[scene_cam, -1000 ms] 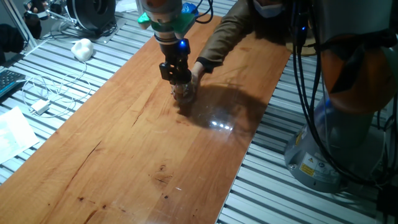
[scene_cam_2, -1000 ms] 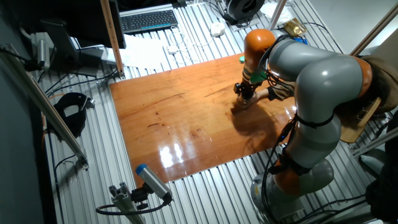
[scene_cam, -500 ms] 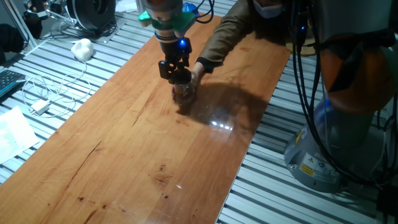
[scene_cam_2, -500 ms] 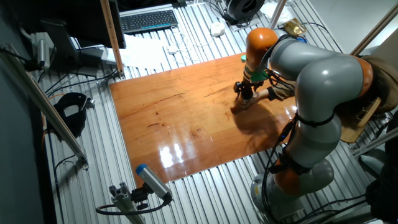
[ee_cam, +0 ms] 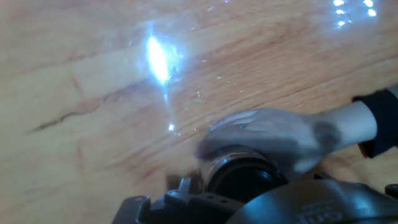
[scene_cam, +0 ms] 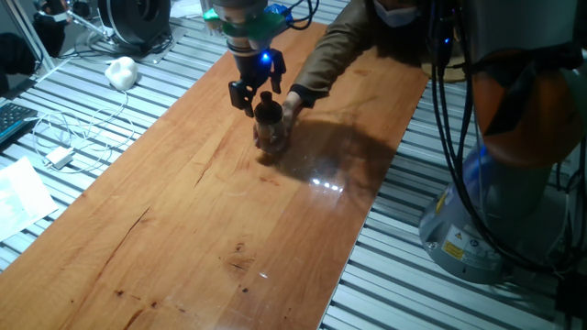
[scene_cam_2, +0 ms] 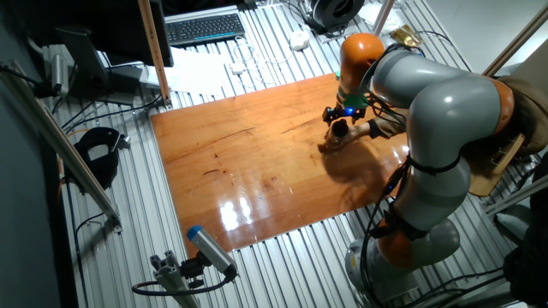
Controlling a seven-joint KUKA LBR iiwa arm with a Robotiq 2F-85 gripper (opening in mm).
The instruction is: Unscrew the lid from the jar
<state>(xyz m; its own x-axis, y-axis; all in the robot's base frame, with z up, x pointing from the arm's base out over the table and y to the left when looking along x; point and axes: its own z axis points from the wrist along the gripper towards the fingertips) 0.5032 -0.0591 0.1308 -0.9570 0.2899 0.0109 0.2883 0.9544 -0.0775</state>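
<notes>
Toward the far end of long reddish-brown wooden surface [scene_cam: 202,211]: 1 small clear glass cylindrical jar [scene_cam: 269,134], upright, resting on the wood. Topped by what looks like 1 small black round lid [scene_cam: 267,110]; whether seated or already loose, not discernible. Steadied from the far side by 1 bare human hand in dark sleeve [scene_cam: 293,104], fingers wrapped against the glass.

Jaws: poised just above the lid, on black 2-finger tool under a blue light. Width and any grip on the knob: fully open, not gripping it.

Handling note, as judgement: centre over the narrow knob, close squarely, rotate about the jar's own axis, lift only once the thread runs free. Risks: off-axis twist tipping the jar; pinching the steadying fingers.
</notes>
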